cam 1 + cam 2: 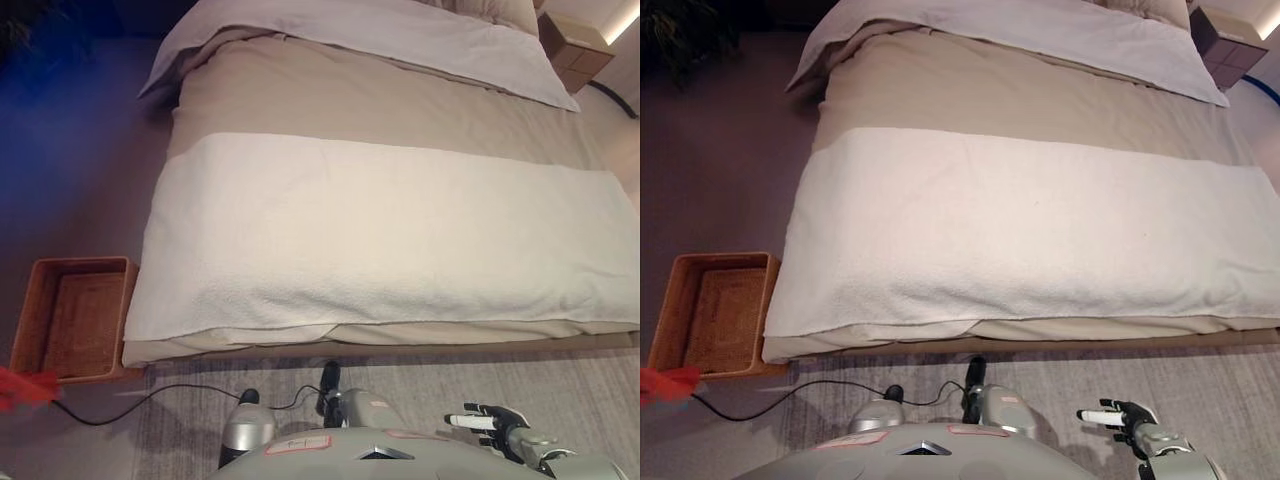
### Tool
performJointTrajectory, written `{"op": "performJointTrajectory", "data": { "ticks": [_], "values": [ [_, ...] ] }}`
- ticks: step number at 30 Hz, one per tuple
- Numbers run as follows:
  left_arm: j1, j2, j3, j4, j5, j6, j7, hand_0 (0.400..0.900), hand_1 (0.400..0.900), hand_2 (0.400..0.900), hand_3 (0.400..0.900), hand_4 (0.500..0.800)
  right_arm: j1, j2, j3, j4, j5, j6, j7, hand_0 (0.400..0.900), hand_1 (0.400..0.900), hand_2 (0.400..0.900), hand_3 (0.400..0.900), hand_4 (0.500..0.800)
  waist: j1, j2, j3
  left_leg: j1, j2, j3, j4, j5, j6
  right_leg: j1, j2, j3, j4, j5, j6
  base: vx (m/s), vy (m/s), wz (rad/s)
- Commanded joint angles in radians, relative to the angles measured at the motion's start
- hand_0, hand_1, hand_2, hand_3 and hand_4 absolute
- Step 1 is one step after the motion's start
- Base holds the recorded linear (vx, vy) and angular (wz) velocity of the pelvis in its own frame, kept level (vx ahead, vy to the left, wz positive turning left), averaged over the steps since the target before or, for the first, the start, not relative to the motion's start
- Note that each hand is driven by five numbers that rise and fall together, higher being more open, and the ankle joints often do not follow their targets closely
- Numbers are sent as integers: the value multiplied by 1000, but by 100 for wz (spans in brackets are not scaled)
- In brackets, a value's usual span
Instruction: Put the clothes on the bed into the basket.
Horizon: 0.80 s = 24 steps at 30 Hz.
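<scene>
The basket point(715, 310), a woven rectangular tray, stood on the floor against the left corner of the bed's foot. The bed point(380, 230) carried a cream blanket point(390, 240) across its lower half, a beige duvet point(370, 100) above it and a pale sheet point(400, 35) at the head (a nightstand point(572, 47) stood at the upper right). The right hand point(1118, 415) hung low over the grey rug point(1200, 390), fingers straight and apart, holding nothing. The left hand held a red object point(22, 388) just beside the basket.

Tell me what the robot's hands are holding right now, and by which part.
The left hand holds a red object, by a part out of view. The right hand hangs open and empty over the rug below the bed; the left hand is out of view.
</scene>
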Motion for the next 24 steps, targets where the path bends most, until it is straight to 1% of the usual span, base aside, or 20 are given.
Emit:
{"op": "performJointTrajectory", "data": {
  "ticks": [1,4,8,11,13,15,24],
  "values": [
    [-50,77,-26,-75,-13,-45,66,400,400,400,400,500,-22,-47,35,55,-23,3,-5,900,900,900,900,800,0,34,22,127,-15,69,-7,-81,20,-93,-110,79,-20,193,159,9,6,-6],
    [-89,43,-64,-97,-24,-50,67,400,400,400,400,500,-23,-48,34,65,-18,5,-5,900,900,900,900,800,-7,46,27,131,-16,66,-7,-81,20,-95,-111,79,-17,189,156,3,2,-1],
    [-136,6,-94,-109,-55,-52,70,400,400,400,400,500,-24,-49,30,73,-20,7,-9,900,900,900,900,800,-18,62,29,132,-17,66,-7,-81,18,-100,-114,78,-14,186,154,0,0,0],
    [-183,-11,-142,-116,-54,-53,71,400,400,400,400,500,-28,-53,27,76,-17,8,-12,900,900,900,900,800,-28,80,26,132,-17,64,-7,-80,17,-101,-115,77,-12,182,151,0,0,0],
    [-210,-11,-170,-115,-48,-51,72,400,400,400,400,500,-31,-55,25,77,-17,8,-15,900,900,900,900,800,-35,90,22,130,-18,65,-7,-78,16,-105,-115,78,-10,181,150,5,-15,-4],
    [-215,-1,-185,-114,-40,-50,73,400,400,400,400,500,-33,-58,23,67,-15,7,-17,900,900,900,900,800,-42,101,18,124,-18,69,-7,-72,14,-116,-114,81,-7,185,149,-13,-14,-7],
    [-243,5,-206,-87,-41,-51,63,400,400,400,400,500,-19,-80,14,65,-24,6,-13,900,900,900,900,800,-59,96,17,108,-16,76,-7,-71,10,-125,-112,72,-15,192,152,-7,-1,-2]
  ]
}}
